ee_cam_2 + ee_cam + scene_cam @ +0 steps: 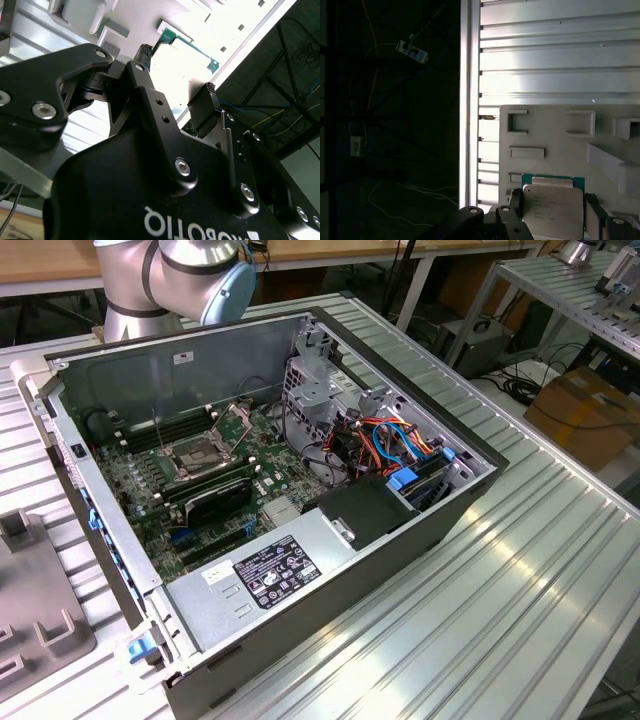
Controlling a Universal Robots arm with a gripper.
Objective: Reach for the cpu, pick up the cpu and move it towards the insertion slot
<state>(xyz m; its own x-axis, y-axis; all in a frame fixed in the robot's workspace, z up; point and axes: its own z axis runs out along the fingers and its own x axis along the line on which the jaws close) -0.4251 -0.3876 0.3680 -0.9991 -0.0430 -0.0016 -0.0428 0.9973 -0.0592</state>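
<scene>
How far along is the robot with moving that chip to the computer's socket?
It is well under way. Done: the reach and the pick-up, with the gripper closed on the cpu. In hand: the move towards the slot. The cpu is lifted off the grey tray, held between the fingers. Left: carrying it the rest of the way to the slot, which stands open inside the case.

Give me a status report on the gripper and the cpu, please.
Black gripper holding small square grey-beige metallic cpu. Cpu lifted off pale grey tray. Nothing seen blocking it.
</scene>
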